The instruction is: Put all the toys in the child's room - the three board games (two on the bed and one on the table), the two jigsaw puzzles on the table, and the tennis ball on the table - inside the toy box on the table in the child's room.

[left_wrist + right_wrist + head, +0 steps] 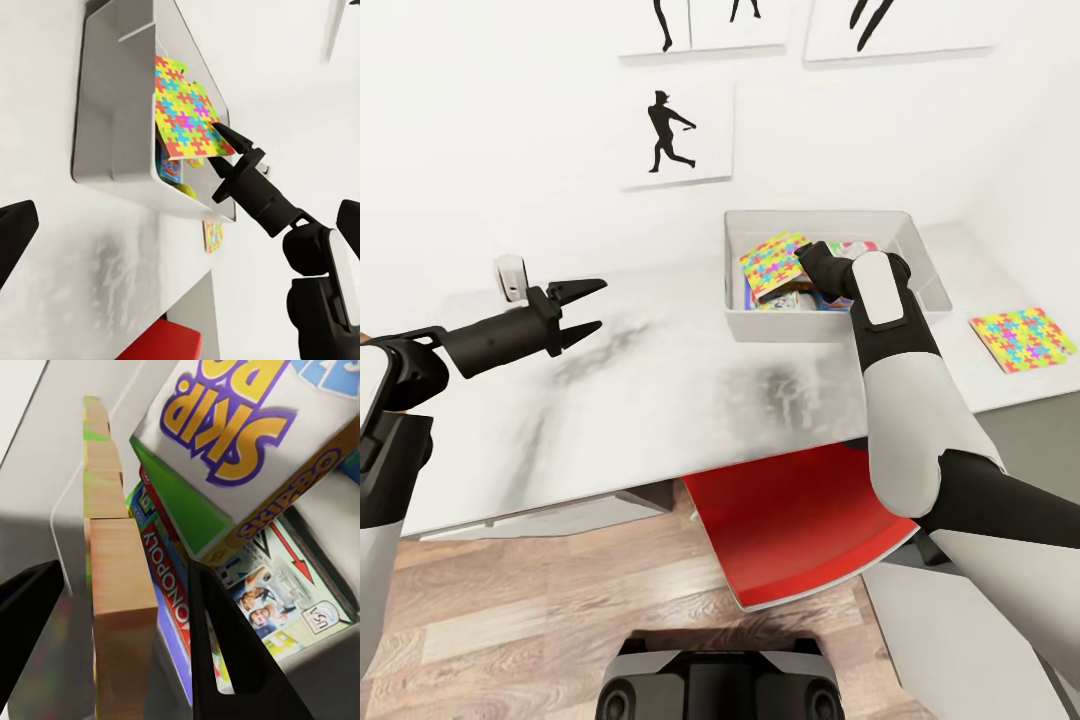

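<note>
The left gripper (582, 308) hovers over the bare left part of the table (660, 390), its fingers spread with nothing between them, well apart from the toy box (920, 262). Further right, the toy box sits at the back of the table, and the right gripper (807, 256) reaches into it from the front. One puzzle (772, 262) stands tilted on edge at the box's left end, and the left wrist view shows the right gripper's fingers (238, 140) on either side of its lower edge. In the right wrist view the puzzle's edge (112, 577) runs between the two dark fingers with gaps on both sides, so they look parted, not pinching. Beside it in the box lie the SKIP-BO box (247, 427) and the MONOPOLY box (176, 600). At the far right a second puzzle (1022, 338) lies flat on the table, outside the box. The step in hand appears to be dropping the first puzzle in; next, the right arm must lift clear and go for the second puzzle.
</note>
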